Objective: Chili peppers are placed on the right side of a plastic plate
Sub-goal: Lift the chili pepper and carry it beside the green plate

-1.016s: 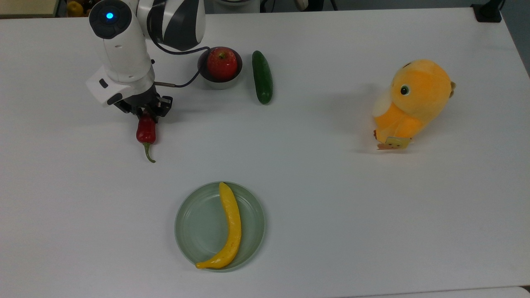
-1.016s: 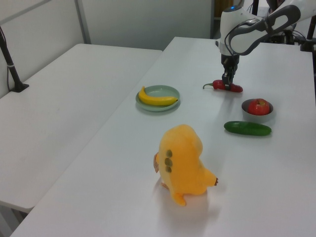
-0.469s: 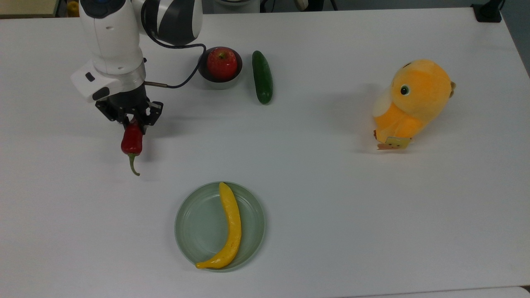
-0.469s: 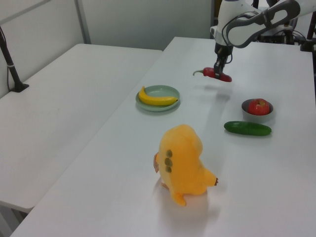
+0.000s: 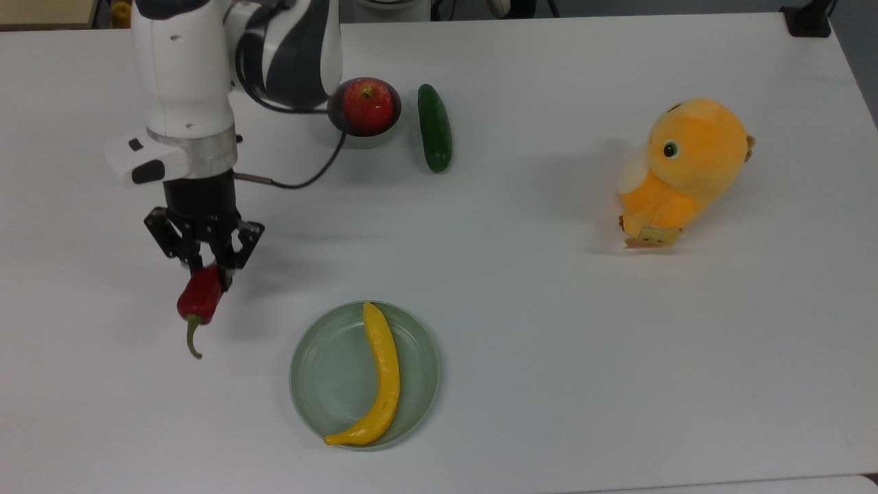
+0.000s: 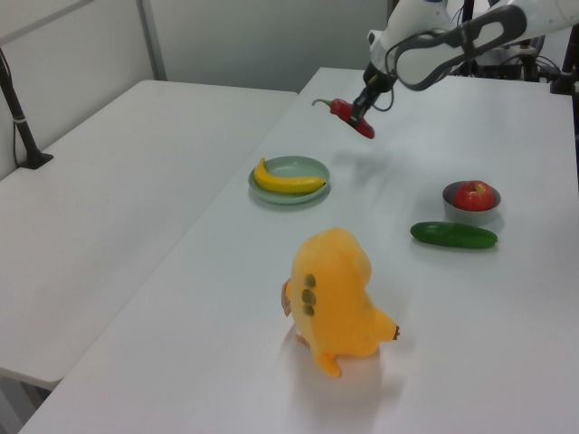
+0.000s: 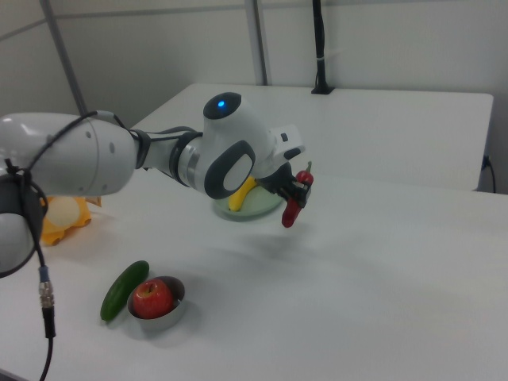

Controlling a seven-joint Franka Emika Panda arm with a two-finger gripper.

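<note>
The dark red chili pepper [image 5: 199, 296] hangs in the air with my gripper [image 5: 208, 266] shut on its upper end, its green stem pointing up. From the side, the chili [image 6: 352, 117] rides well above the table under the gripper [image 6: 362, 108]. The chili [image 7: 292, 204] also shows in the right view, held at the gripper [image 7: 299, 189]. The pale green plastic plate [image 5: 328, 374] lies to the lower right of the chili in the top view, and a long yellow curved item [image 5: 381, 376] rests in its right half. The same plate [image 6: 306, 165] and plate [image 7: 260, 205] appear in the side views.
A grey metal bowl [image 5: 343, 134] holding a red apple [image 5: 368, 104] stands at the back, with a dark green cucumber [image 5: 434, 127] beside it. An orange plush toy [image 5: 684, 166] sits at the top view's right. The white table [image 5: 549, 329] is bare around the plate.
The gripper lifted the chili off the table and carried it toward the top view's lower left, nearer the plate's level. Everything else has stayed where it was.
</note>
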